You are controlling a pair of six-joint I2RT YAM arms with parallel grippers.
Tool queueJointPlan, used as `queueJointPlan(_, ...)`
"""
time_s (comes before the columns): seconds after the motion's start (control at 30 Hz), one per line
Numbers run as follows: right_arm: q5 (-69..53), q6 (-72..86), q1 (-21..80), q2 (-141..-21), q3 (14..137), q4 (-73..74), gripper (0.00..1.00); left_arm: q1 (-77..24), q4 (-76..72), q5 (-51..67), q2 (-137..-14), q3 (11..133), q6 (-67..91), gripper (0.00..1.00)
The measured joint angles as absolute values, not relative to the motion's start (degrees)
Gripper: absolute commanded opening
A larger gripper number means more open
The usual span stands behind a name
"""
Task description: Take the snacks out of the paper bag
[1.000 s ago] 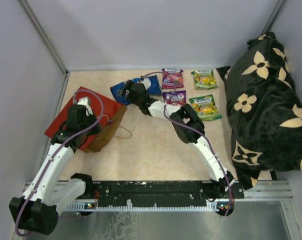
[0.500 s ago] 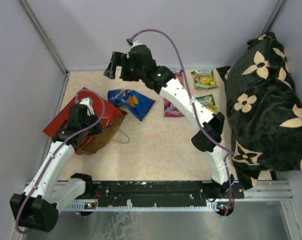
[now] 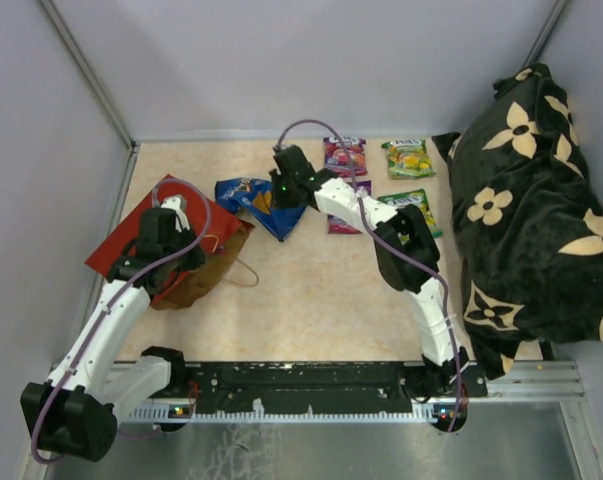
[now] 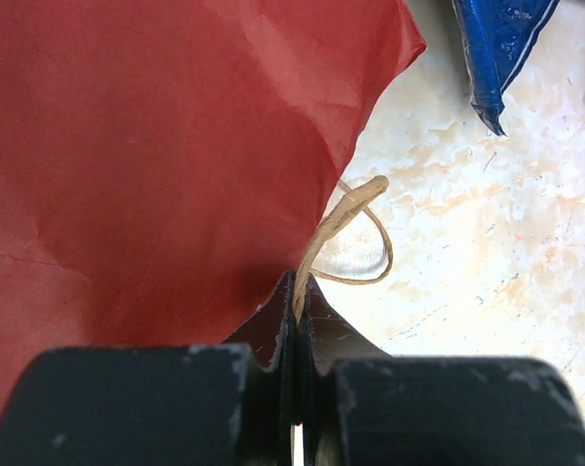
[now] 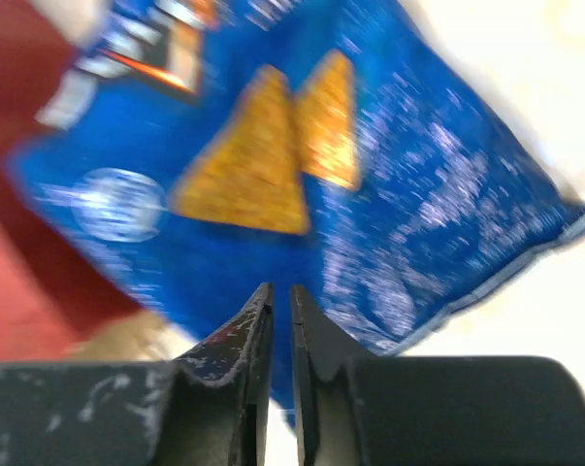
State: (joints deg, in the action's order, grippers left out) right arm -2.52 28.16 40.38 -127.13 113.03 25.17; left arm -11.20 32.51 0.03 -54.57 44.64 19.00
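The red paper bag [image 3: 131, 225] lies flat at the left. My left gripper [image 3: 168, 240] is shut on its thin brown handle [image 4: 342, 216], jaws pinched at the loop's base [image 4: 299, 283] beside the red paper [image 4: 156, 146]. A blue Doritos bag [image 3: 249, 195] lies on the table just right of the paper bag. My right gripper [image 3: 282, 203] hovers over it, its jaws [image 5: 280, 291] drawn almost together with nothing between them and the Doritos bag [image 5: 370, 146] blurred beneath. Purple [image 3: 343, 155] and green [image 3: 408, 158] candy packets lie behind.
A second green packet [image 3: 417, 208] and a purple one [image 3: 343, 220] lie by the right arm. A black flower-patterned cloth [image 3: 531, 220] fills the right side. Grey walls close in the back and left. A loose handle loop [image 3: 244, 270] lies on the table.
The right arm let the Doritos bag go, rose toward the back wall, then came down over the bag again with its jaws closed. The left gripper stays on the handle.
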Motion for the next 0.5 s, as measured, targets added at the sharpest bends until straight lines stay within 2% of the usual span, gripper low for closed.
queueJointPlan(0.07, -2.48, 29.02, 39.22, -127.15, 106.8, 23.49, 0.01, -11.2, 32.51, 0.03, -54.74, 44.64, 19.0, 0.0)
queueJointPlan(0.23, -2.76, 31.66, 35.97, -127.74, 103.26, 18.74, 0.0, -11.2, 32.6, 0.05, -55.75, 44.64, 19.0, 0.0)
queueJointPlan(0.5, -4.56, 32.8, 32.05, -141.34, 117.21, 16.49, 0.0, -11.2, 32.62, -0.1, -55.83, 44.64, 19.0, 0.0)
